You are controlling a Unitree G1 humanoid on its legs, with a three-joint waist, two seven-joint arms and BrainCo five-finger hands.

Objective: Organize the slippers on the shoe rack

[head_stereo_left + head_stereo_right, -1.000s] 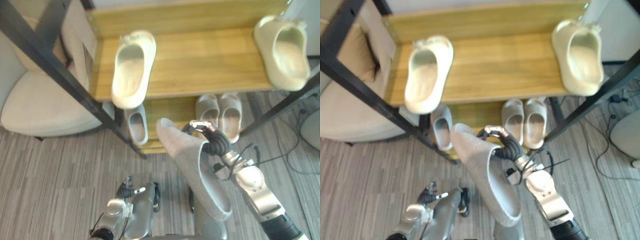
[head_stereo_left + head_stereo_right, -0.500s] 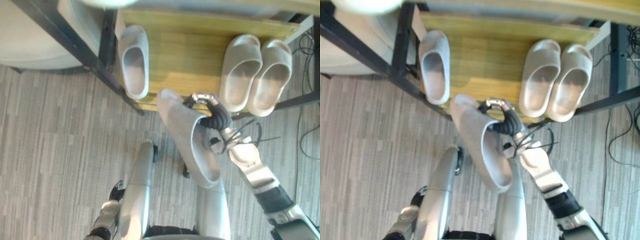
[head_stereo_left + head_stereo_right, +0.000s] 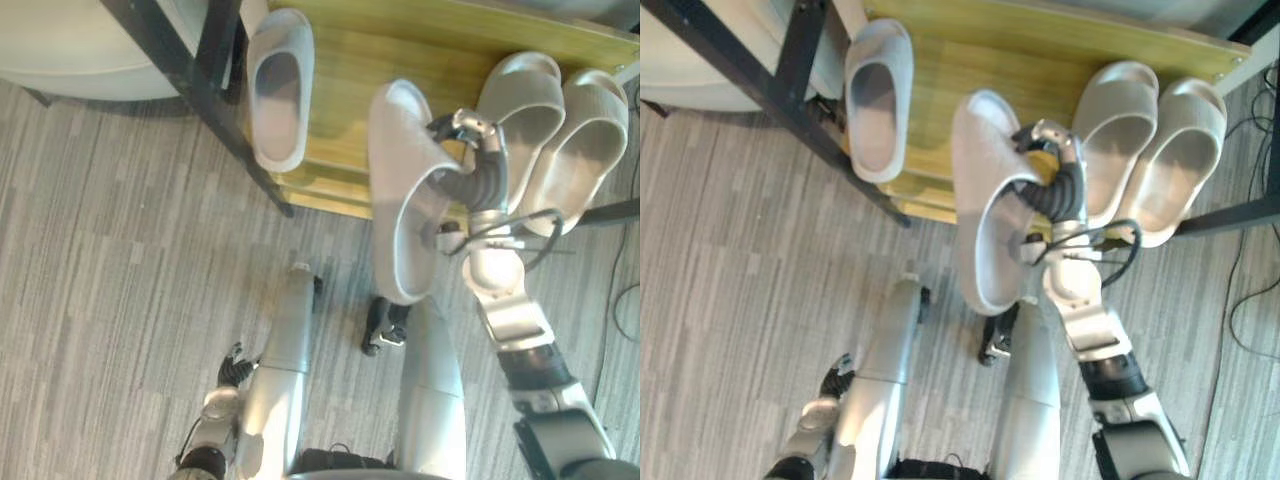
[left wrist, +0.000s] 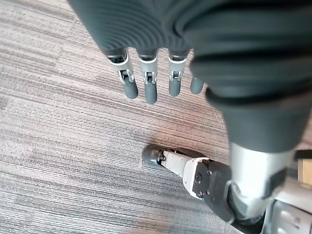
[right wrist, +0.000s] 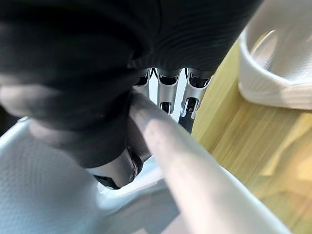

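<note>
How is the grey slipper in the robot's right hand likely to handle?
Probably light: the right hand holds the grey slipper by one side wall alone. Likely fairly stiff, since it holds its shape with the heel unsupported. It may pivot in that pinch.

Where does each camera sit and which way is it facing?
Left eye view: on the head, looking down at the lower shelf and floor; right hand holding a grey slipper, left hand low.
Right eye view: beside it, same scene.
Left wrist view: on the left wrist, along straight fingers to the floor.
Right wrist view: on the right wrist, along fingers curled on the slipper, shelf beyond.
All but the left wrist view share the held slipper.
</note>
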